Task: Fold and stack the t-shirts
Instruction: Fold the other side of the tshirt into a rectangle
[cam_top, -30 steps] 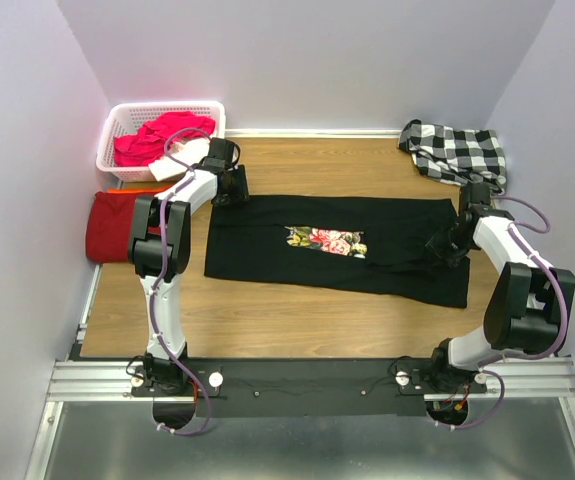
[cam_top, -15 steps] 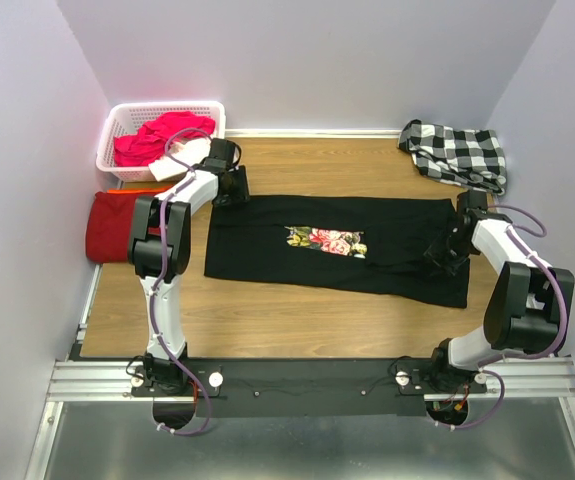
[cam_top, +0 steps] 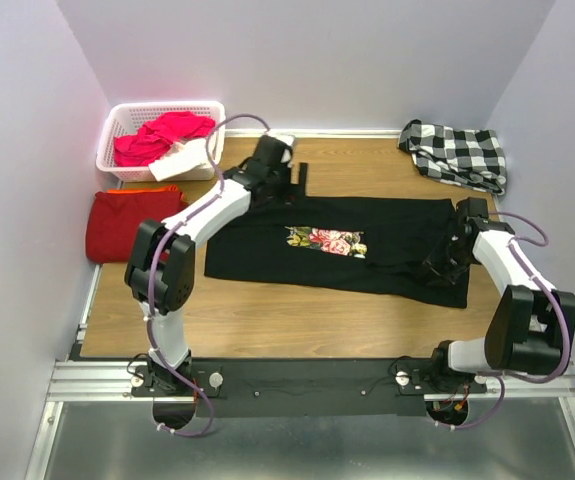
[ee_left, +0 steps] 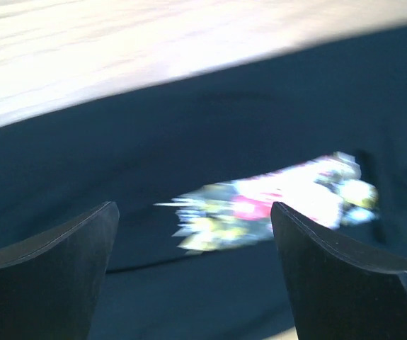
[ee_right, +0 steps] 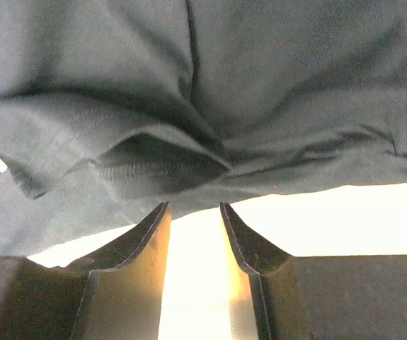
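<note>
The black t-shirt (cam_top: 387,240) lies flat as a long strip across the table, its rose print (cam_top: 325,241) facing up. My left gripper (cam_top: 300,178) hovers over the shirt's far edge, open and empty. The left wrist view shows its jaws (ee_left: 192,209) wide apart above the blurred print (ee_left: 274,198). My right gripper (cam_top: 435,266) is low at the shirt's right end. In the right wrist view its jaws (ee_right: 193,207) stand a little apart at the shirt's hem (ee_right: 189,166), with bare table between them. The dark-red t-shirt (cam_top: 119,222) lies folded at the table's left edge.
A white basket (cam_top: 117,120) holding pink cloth (cam_top: 162,135) stands at the back left. A black-and-white checked cloth (cam_top: 457,152) lies at the back right. Walls close in on three sides.
My left arm has swung right from the shirt's far-left corner to above the middle of its far edge. My right gripper has moved slightly nearer along the shirt's right end.
</note>
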Tool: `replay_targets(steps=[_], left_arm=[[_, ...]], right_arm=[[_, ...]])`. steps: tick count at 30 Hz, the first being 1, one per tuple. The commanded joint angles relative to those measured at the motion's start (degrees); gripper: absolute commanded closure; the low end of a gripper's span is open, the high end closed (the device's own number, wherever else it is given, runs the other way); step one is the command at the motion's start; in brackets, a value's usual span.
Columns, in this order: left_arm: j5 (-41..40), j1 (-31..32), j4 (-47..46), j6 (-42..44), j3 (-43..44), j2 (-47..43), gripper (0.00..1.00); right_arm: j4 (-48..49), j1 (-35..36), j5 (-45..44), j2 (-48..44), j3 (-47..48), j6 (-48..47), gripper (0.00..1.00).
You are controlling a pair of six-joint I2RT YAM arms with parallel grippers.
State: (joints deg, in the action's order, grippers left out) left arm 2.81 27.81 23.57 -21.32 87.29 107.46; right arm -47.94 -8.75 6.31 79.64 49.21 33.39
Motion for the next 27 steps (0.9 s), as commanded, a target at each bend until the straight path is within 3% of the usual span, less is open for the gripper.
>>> replay_targets(steps=[1,6,13,27], left_arm=[[6.3,7.2,-3.0,-0.9,1.1,1.0,0.02],[7.6,14.5,-2.5,-4.2,5.7,5.3,0.04],[10.6,19.8,0.7,-7.3,9.6,10.0,0.14],[13.8,23.3,4.6,-10.8,13.5,17.9,0.26]], right_arm=[[-4.0,0.5,-3.5,-4.5,1.1,-1.6,0.58],[-4.4,0.5,-6.0,-4.8,4.2,-2.7,0.58],[-2.9,0.5,-8.7,-2.9,7.5,-3.3,0.58],[0.3,0.5,-8.4,-1.2,6.4,-4.8,0.58]])
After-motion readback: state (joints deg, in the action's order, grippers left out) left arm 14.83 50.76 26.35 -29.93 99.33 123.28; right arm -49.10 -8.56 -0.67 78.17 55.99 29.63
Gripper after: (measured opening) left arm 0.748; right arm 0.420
